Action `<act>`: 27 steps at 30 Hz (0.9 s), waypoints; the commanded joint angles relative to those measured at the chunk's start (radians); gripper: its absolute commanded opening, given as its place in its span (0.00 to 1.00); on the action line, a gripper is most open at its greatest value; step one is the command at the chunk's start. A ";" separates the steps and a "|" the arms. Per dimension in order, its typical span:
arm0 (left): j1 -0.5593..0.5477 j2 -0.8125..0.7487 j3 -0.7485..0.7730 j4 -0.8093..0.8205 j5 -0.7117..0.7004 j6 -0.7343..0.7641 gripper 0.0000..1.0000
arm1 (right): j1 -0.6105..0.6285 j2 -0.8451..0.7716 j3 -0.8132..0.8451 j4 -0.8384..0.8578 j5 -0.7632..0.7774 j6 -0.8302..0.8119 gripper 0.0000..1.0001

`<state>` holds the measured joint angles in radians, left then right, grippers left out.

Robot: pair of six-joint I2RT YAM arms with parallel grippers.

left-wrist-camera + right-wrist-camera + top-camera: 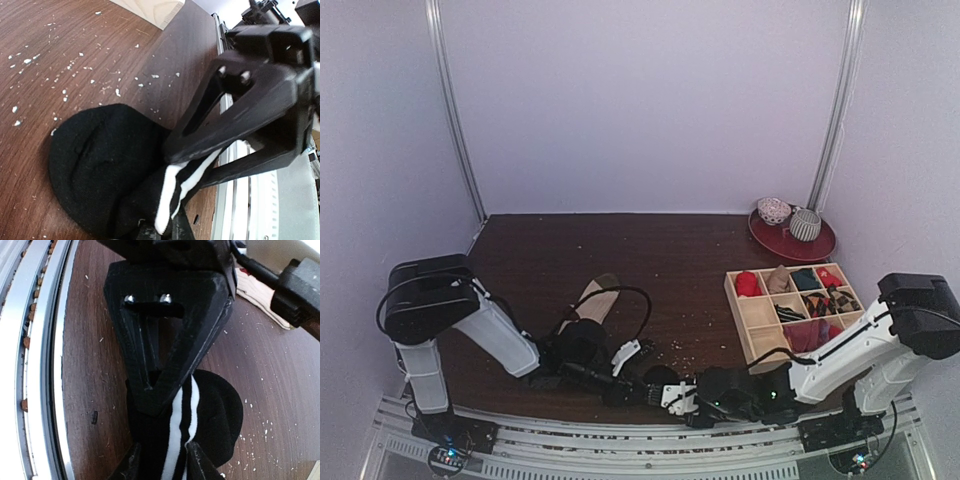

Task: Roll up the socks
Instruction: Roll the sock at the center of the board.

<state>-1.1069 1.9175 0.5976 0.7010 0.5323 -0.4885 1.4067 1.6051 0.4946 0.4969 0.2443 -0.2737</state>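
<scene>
Pinching black sock [95,165]: L fingers [200,330] | R fingers [270,110] astride, grip unclear | crumbs [65,92] around

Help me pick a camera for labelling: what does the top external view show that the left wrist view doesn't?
Only top external: the long tan sock and the round red plate. Only left wrist: the white cuff stripes, seen close up. Both: the short black sock on the dark wooden table.
</scene>
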 commanded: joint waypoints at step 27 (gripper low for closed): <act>-0.131 -0.455 -0.233 -0.044 -0.573 0.461 0.55 | -0.329 0.209 0.286 -0.512 -0.754 0.381 0.12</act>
<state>-1.2106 1.4242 0.3649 0.4664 0.0189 -0.1780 1.0954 1.7252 0.7521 0.1791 -0.4004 0.0868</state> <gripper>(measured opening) 0.548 0.124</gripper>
